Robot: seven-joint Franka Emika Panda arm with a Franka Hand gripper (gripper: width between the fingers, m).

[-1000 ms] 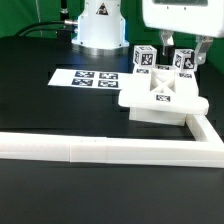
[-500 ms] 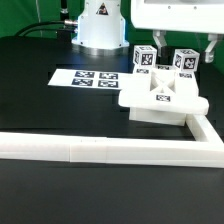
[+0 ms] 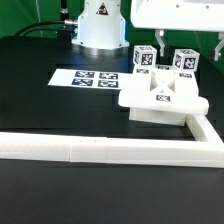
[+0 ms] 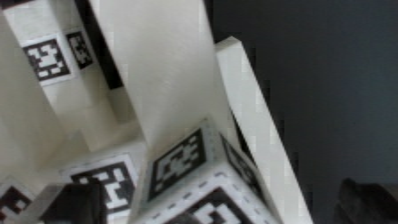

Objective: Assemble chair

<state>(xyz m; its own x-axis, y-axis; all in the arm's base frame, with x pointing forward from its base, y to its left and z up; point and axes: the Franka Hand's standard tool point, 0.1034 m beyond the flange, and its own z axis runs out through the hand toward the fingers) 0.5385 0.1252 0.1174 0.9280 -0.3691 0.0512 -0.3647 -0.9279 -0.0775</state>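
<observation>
Chair (image 3: pixel 160 95): I count seat slab and two tagged uprights joined; remainder pending. Hand (image 3: pixel 187 45) wide, holding nothing.

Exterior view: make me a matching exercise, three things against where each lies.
Things:
1. marker board
2. border rail
3. chair parts

Places:
A. across the table, well in from its near edge, turning a corner at the exterior view's right
B. flat on the table, toward the exterior view's left of the white parts
C. inside the rail's corner

Pairs: 1-B, 2-A, 3-C
</observation>
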